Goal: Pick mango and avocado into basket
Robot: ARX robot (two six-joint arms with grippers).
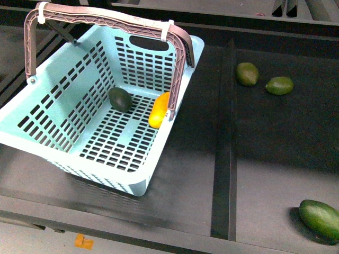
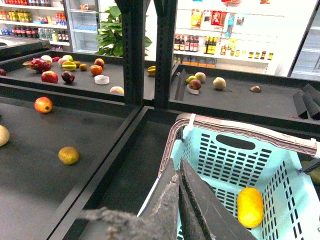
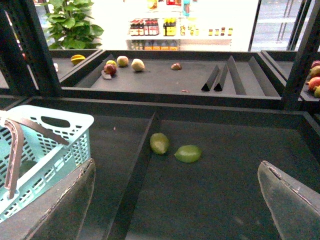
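Note:
The teal basket (image 1: pixel 63 114) with a brown handle stands on the left of the dark shelf. The dark green avocado (image 1: pixel 120 99) and the orange-yellow mango (image 1: pixel 158 111) lie inside it on the slotted floor, the mango against the right wall. The mango (image 2: pixel 249 206) and the basket (image 2: pixel 280 165) also show in the left wrist view. My left gripper (image 2: pixel 178 167) is shut and empty, held back in front of the basket. My right gripper (image 3: pixel 177 172) is open and empty, held back in front of the shelf. Neither arm shows in the front view.
Two olive-green ovals (image 1: pixel 247 73) (image 1: pixel 279 85) lie at the back right, and a bigger dark-green fruit (image 1: pixel 320 218) at the front right. A raised divider (image 1: pixel 224 143) runs front to back beside the basket. Other fruits (image 2: pixel 68 155) lie on the shelf to the left.

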